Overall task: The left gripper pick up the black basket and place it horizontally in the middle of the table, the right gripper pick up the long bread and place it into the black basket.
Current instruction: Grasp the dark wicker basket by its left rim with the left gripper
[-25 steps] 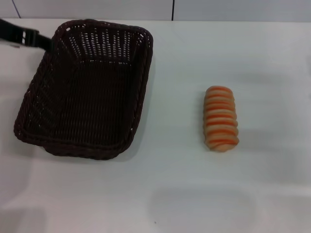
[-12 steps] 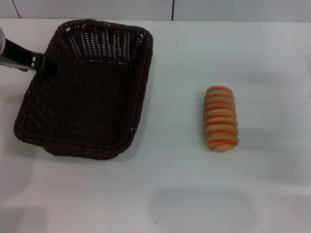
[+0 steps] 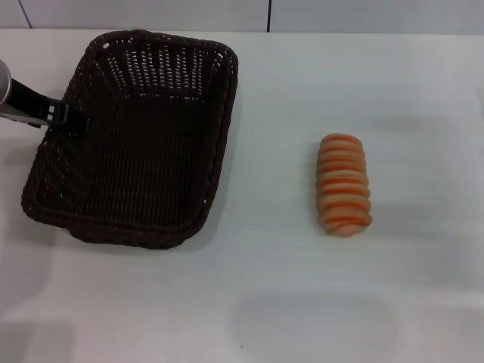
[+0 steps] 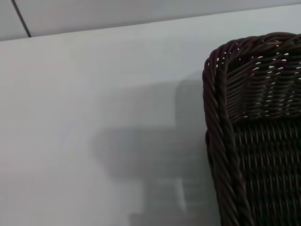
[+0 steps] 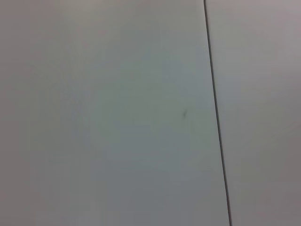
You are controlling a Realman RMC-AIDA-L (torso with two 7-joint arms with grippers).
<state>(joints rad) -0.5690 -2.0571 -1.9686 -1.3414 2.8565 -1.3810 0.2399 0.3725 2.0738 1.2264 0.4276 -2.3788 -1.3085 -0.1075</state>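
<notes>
At the counter's (image 3: 423,83) left edge the left tool (image 3: 73,121) sits over the basket's (image 3: 144,166) left rim; whether it is open or gripping, I cannot tell. The basket lies toward the far-left corner, long axis running near to far, so it likely needs a turn. The bread (image 3: 344,185) lies well apart toward the right edge, nearer the unseen right tool.
</notes>
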